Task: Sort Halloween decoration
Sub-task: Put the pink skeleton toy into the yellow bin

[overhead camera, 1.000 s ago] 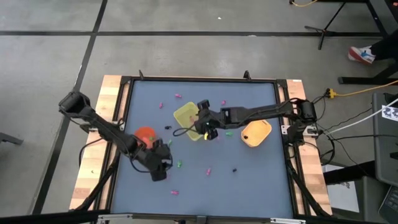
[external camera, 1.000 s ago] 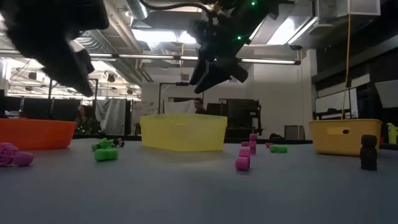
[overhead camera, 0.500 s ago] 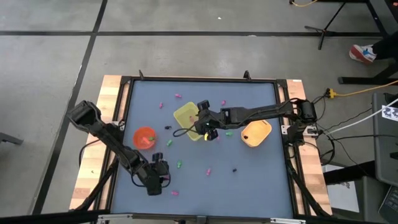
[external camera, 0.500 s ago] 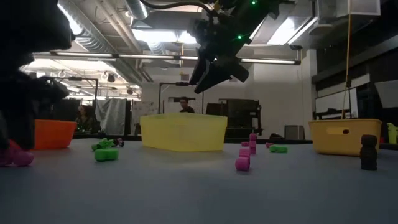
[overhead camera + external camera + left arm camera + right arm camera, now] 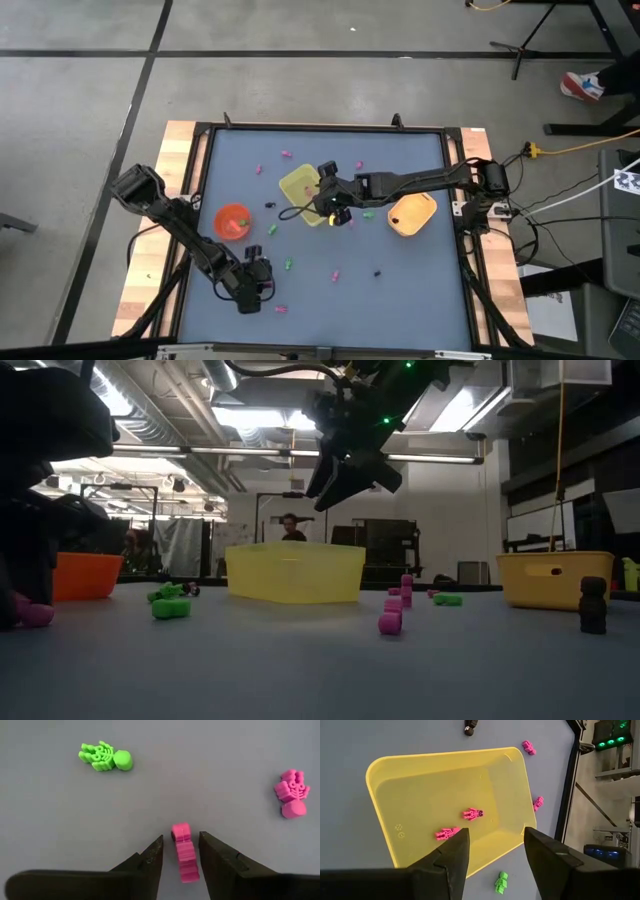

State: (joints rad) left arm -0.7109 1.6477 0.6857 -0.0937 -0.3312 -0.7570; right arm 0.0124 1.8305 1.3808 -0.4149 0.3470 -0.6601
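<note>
Left tool (image 5: 180, 854) down on the bench (image 5: 400, 290) near 7 o'clock, fingers apart astride a pink trinket (image 5: 184, 852); right tool (image 5: 494, 851) open above yellow tray (image 5: 415, 785) holding two pink pieces

containers on the table and the room around it

a yellow tray (image 5: 300, 186) sits near the middle of the blue table (image 5: 400, 280). an orange bowl (image 5: 232, 221) stands toward the left edge, a deeper yellow bin (image 5: 411, 213) toward the right edge. cables (image 5: 560, 200) trail over the floor past the right edge. a person (image 5: 290, 528) stands far behind.
</note>
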